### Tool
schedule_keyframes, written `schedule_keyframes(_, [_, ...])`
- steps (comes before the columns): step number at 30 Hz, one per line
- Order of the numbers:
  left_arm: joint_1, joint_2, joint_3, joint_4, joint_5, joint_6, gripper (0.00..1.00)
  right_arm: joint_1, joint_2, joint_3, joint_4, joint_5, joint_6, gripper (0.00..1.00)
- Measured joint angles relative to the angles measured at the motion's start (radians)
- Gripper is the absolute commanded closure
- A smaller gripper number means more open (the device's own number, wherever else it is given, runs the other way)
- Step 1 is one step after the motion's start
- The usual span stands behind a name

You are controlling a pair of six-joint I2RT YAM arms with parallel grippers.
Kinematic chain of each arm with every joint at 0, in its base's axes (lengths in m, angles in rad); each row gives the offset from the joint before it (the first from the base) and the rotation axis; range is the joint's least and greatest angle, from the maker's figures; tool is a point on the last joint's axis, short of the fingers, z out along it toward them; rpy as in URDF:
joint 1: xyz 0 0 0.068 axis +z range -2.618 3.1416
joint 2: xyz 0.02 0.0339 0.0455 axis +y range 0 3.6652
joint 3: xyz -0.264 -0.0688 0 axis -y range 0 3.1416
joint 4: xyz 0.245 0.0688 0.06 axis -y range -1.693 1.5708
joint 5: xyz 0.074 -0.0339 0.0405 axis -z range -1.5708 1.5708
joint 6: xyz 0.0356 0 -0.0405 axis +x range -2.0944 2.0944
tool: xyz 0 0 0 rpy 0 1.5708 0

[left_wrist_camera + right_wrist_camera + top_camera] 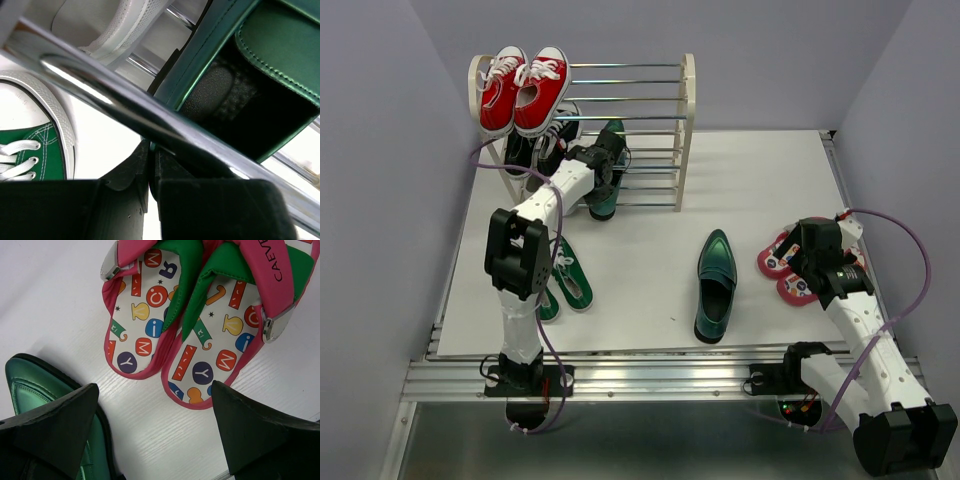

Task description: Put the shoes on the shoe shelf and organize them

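White wood-grain table [760,180] carries everything. At its far left we see the shoe shelf [687,130], with cream rounded side panels joined by thin chrome rods. Red sneakers [525,90] with white laces sit on the top tier at the left. Black sneakers [548,140] are a tier lower, under them.

The left gripper [607,160] is at the shelf front. Its fingers [125,200] are pinched almost together on the rim of a glossy dark green loafer [605,202], which stands steeply against the rods, just right of the black sneakers. In the wrist view we see a stitched leather edge, a pebbled dark insole and a chrome rod across the front.

The other loafer [715,285] lies flat mid-table. The green canvas sneakers [570,285], with white rubber toes and white laces, lie front left beside the left arm.

The right gripper [155,390] hangs with jaws spread wide, gripping nothing, over the flip-flops [145,335]. These have pink-red straps, green lining and white footbeds printed with coloured letters. They lie side by side, touching, near the table's right edge.
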Motion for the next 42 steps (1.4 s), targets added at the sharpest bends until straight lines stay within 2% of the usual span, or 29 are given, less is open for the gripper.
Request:
schedule_keyframes(4, [0.001, 0.0, 0.0, 0.003, 0.0, 0.0, 0.83, 0.0, 0.0, 0.0, 0.0, 0.0, 0.0, 0.0])
schedule_keyframes(11, [0.01, 0.0, 0.0, 0.016, 0.001, -0.002, 0.78, 0.0, 0.0, 0.0, 0.0, -0.001, 0.0, 0.0])
schedule_keyframes(12, [0.01, 0.0, 0.0, 0.019, 0.001, -0.002, 0.74, 0.0, 0.0, 0.0, 0.0, -0.001, -0.001, 0.0])
schedule_keyframes(13, [0.011, 0.0, 0.0, 0.02, 0.001, -0.003, 0.65, 0.0, 0.0, 0.0, 0.0, -0.002, -0.001, 0.0])
schedule_keyframes(17, [0.011, -0.003, 0.0, 0.045, -0.001, -0.016, 0.58, 0.0, 0.0, 0.003, -0.002, -0.003, -0.002, 0.0])
schedule_keyframes(22, [0.011, -0.014, -0.006, 0.079, 0.006, -0.02, 0.42, 0.0, -0.014, 0.006, -0.008, -0.012, -0.008, 0.0])
schedule_keyframes(24, [0.011, -0.024, -0.016, 0.085, 0.008, -0.02, 0.4, 0.0, -0.025, 0.006, -0.008, -0.015, -0.009, 0.0])
schedule_keyframes(25, [0.011, -0.029, -0.019, 0.087, 0.01, -0.02, 0.35, 0.0, -0.03, 0.006, -0.008, -0.019, -0.009, 0.0])
schedule_keyframes(34, [0.013, -0.117, -0.129, 0.185, 0.038, -0.019, 0.33, 0.0, -0.052, 0.006, -0.016, -0.067, -0.024, 0.0])
schedule_keyframes(42, [0.012, -0.197, -0.178, 0.214, 0.054, -0.01, 0.25, 0.0, -0.108, 0.013, -0.023, -0.121, -0.027, 0.0])
